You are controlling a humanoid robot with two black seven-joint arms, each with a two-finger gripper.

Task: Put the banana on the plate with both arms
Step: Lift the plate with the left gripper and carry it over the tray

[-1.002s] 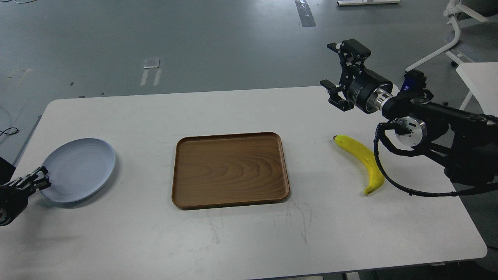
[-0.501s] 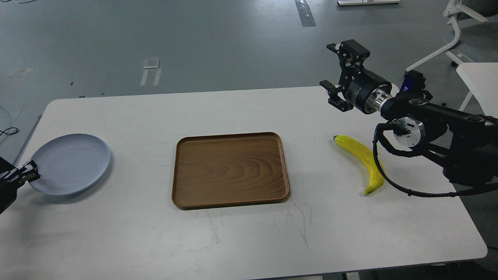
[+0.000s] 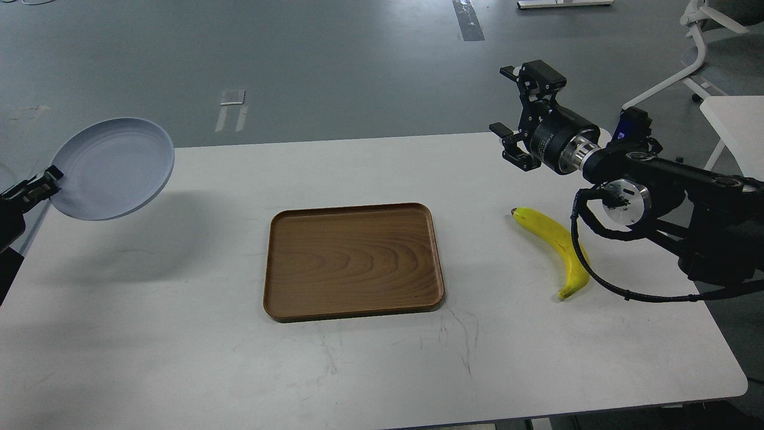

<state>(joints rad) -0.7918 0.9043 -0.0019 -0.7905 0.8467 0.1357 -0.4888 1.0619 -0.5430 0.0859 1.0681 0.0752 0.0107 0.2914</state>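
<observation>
The pale blue-grey plate is held up in the air above the table's left end, tilted toward me. My left gripper is shut on the plate's left rim. The yellow banana lies on the table at the right, dark tip toward the back. My right gripper is open and empty, raised above the table's back right edge, up and behind the banana. A black cable of the right arm crosses in front of the banana's right side.
A brown wooden tray with rounded corners lies empty in the middle of the white table. A white chair base and another white table stand at the far right.
My left gripper has lifted the plate off the table and raised it up and toward the back. The right arm and the banana have hardly moved.
</observation>
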